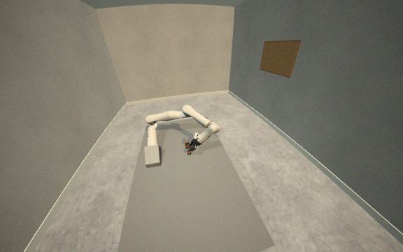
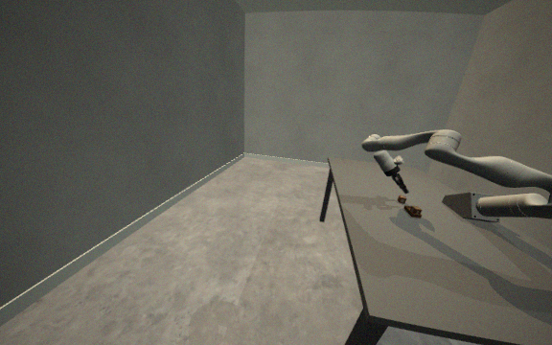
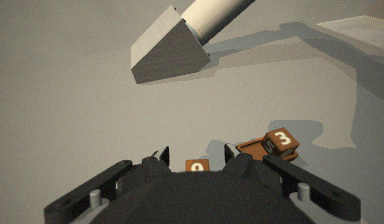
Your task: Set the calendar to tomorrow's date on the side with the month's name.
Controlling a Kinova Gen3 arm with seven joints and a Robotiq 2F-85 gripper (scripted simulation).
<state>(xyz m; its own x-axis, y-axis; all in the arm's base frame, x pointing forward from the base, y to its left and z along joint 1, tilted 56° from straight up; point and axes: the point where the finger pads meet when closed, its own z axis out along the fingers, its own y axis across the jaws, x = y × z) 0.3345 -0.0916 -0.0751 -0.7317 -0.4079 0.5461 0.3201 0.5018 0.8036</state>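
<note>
Tool (image 1: 192, 148) (image 2: 406, 192) (image 3: 196, 153), black two-finger, spread, nothing pinched, above grey flat desk (image 1: 191, 196) (image 2: 401, 249) (image 3: 83, 110). Brown wooden cube, white digit on top partly hidden (image 1: 189, 152) (image 2: 402, 198) (image 3: 197, 165), on desk, outside tray. Shallow brown wooden rectangular tray (image 2: 413, 215) (image 3: 249, 145) near it, on desk. Second brown wooden cube, white 3 on top (image 1: 187, 143) (image 2: 417, 210) (image 3: 282, 140), at one end of tray. White arm (image 1: 168, 115) (image 2: 501, 170) reaches over.

Dim and muted throughout, warmer from above, greyer in the exterior view. Soft-edged arm shadows stretched over the table (image 1: 191, 203) (image 2: 429, 249) (image 3: 93, 110). Fine grain everywhere, small details mushy. Stretched toward the edges in the top view. No harsh glare; white baseboard edging slightly jagged.
</note>
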